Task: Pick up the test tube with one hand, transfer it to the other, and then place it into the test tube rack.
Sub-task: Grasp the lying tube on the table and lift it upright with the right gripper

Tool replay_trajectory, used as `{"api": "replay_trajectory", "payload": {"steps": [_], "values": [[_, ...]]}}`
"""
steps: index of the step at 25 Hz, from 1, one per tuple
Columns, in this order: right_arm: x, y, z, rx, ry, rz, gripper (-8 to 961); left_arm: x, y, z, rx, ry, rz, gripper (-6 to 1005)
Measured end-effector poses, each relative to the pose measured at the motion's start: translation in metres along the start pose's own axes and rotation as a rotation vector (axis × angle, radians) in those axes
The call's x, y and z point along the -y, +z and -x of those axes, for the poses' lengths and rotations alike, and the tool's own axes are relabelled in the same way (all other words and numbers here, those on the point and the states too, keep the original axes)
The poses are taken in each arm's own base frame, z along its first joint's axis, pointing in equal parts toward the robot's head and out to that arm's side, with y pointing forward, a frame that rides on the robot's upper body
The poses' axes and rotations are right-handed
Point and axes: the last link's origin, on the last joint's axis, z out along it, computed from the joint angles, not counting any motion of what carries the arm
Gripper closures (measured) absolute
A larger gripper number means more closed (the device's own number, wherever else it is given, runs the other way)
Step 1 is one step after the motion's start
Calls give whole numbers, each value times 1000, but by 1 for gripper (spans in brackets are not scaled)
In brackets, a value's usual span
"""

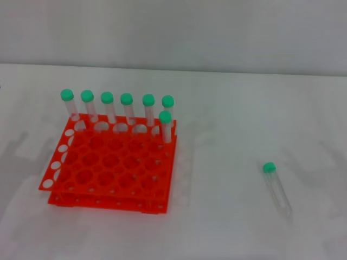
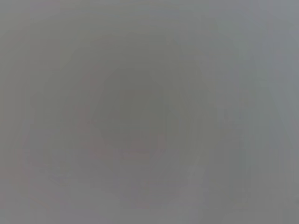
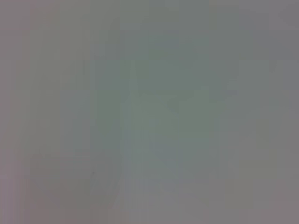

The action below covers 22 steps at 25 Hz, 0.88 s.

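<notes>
Test tube: the slim clear plastic test tube with the round green cap [image 1: 277,188] lies flat on the white desk [image 1: 227,227], toward the desk's right front corner, cap pointing to the far edge, well apart from everything else.

Rack: the bright orange-red two-tiered plastic test tube rack [image 1: 111,168] sits toward the desk's left edge. Seven more green-capped tubes [image 1: 127,108] stand upright along its far side, six in the back row and one just in front at the right end.

My fingers: neither of my grippers shows from the head camera, and both wrist cameras give only flat grey, so I cannot tell whether my fingers are released or clenched. I judge nothing is held yet.

Handling: I expect the tube to be very light and stiff, with smooth slippery walls. Being round, it will likely roll if nudged from the side.

Where to hold: I would close across the clear barrel just below the cap, leaving the lower length free for my other hand to take.

Risk: too hard a squeeze could squirt it out sideways.

Free holes: most of the rack's grid looks open.
</notes>
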Motion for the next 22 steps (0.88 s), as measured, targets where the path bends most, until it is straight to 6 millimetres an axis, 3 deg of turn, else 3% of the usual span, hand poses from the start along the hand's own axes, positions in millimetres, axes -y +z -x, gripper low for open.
{"api": "replay_trajectory", "payload": {"steps": [14,22], "values": [[2,0,-1,-12,0,-8,81,-2,-4,3,15,-16,3,290],[10,20,-1,-123,92,62,81,-2,-2,3,21,-21,12,291]]}}
